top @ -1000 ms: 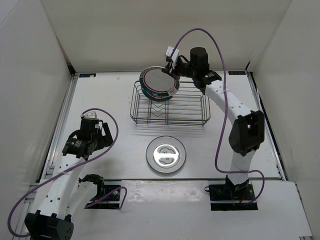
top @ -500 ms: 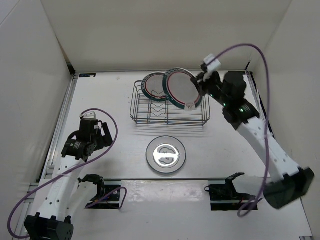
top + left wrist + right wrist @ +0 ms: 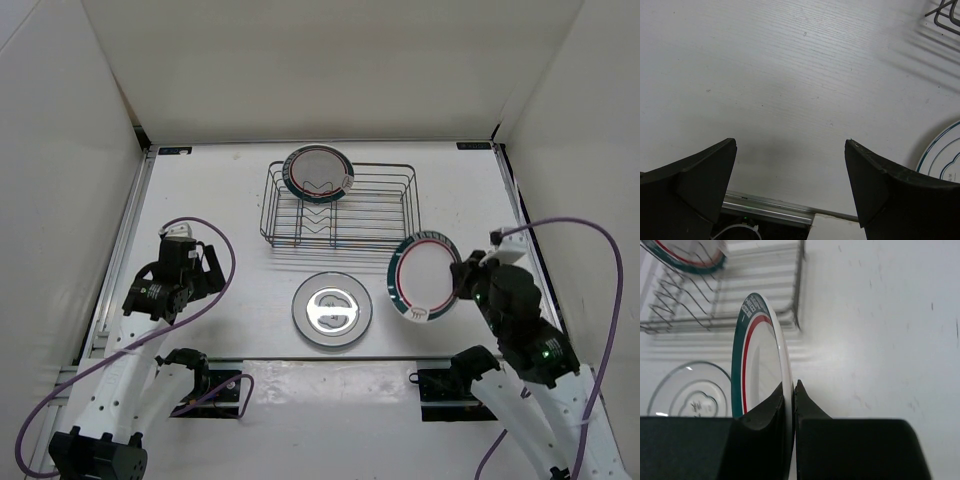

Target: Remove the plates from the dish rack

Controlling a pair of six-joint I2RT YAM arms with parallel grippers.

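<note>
- Our right hand [image 3: 460,284] is closed tight on the rim of the red and teal plate [image 3: 425,280]. In the wrist view the two fingers [image 3: 767,412] pinch its edge with no gap showing.
- The held plate stands out from the fingertips tilted but mostly face up above the table [image 3: 220,200], its face turned towards the hand's left.
- The grey plate [image 3: 332,309] lies flat on the table on that same left side, just beside the held plate and apart from it.
- We judge that the coming move turns on this: the plate is tilted while its resting place is flat, so the hand has to level it a little as it goes down. We cannot tell whether it belongs on the grey plate or beside it.
- The other ringed plate [image 3: 318,173] stands in the dish rack [image 3: 375,210], far ahead and left of the right hand.
- Our left hand [image 3: 790,150] is wide open and holds nothing. The rack plate lies ahead and to its right, so neither hand is close.
</note>
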